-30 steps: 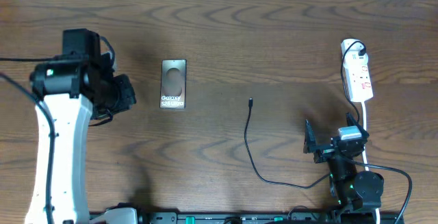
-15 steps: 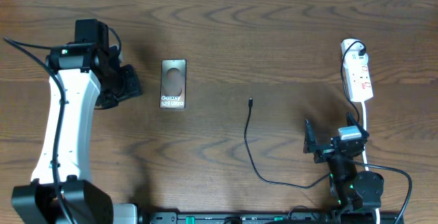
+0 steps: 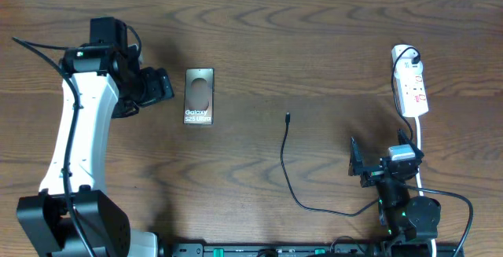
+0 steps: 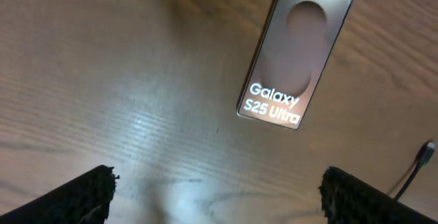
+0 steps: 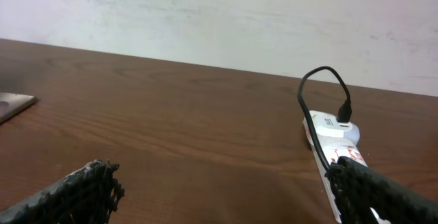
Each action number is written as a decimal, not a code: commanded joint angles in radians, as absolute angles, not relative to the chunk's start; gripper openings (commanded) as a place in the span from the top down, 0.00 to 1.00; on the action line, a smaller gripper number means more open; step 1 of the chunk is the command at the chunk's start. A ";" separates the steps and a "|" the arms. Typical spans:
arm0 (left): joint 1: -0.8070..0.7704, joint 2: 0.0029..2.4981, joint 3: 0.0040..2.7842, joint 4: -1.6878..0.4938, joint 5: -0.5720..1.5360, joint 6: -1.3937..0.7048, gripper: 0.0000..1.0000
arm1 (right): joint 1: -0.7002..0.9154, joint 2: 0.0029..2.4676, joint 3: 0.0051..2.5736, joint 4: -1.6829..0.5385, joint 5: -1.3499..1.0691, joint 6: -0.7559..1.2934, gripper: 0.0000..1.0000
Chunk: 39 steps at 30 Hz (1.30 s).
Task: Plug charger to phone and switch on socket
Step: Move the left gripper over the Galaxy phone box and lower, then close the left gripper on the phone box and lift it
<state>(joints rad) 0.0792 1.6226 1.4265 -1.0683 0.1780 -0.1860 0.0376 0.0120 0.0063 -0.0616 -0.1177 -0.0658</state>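
The phone [image 3: 199, 97] lies flat and face up on the table [image 3: 314, 37], just to the right of the left gripper [image 3: 163, 85] and untouched. In the wrist view it sits nearer the right-hand finger [image 4: 369, 196]. That gripper's jaws stand wide apart and hold nothing. The charger [image 3: 283, 156] lies loose to the right of the phone, and its cable curves back toward the right gripper [image 3: 356, 165]. This gripper is also spread wide and empty. The socket [image 5: 334, 133] sits ahead of it, with a black plug [image 5: 344, 112] at its far end.
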 commanded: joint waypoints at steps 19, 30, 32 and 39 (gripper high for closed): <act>-0.144 1.943 1.380 -0.804 0.115 -0.172 0.01 | 0.034 0.007 0.006 -0.065 -0.114 -0.068 0.01; -0.149 2.095 1.378 -0.679 0.123 -0.109 0.05 | 0.034 0.007 0.006 -0.065 -0.114 -0.068 0.01; -0.154 2.101 1.378 -0.698 0.123 -0.109 0.09 | 0.034 0.007 0.006 -0.065 -0.114 -0.068 0.01; -0.165 2.100 1.378 -0.780 0.123 -0.208 0.15 | 0.034 0.007 0.006 -0.065 -0.114 -0.068 0.01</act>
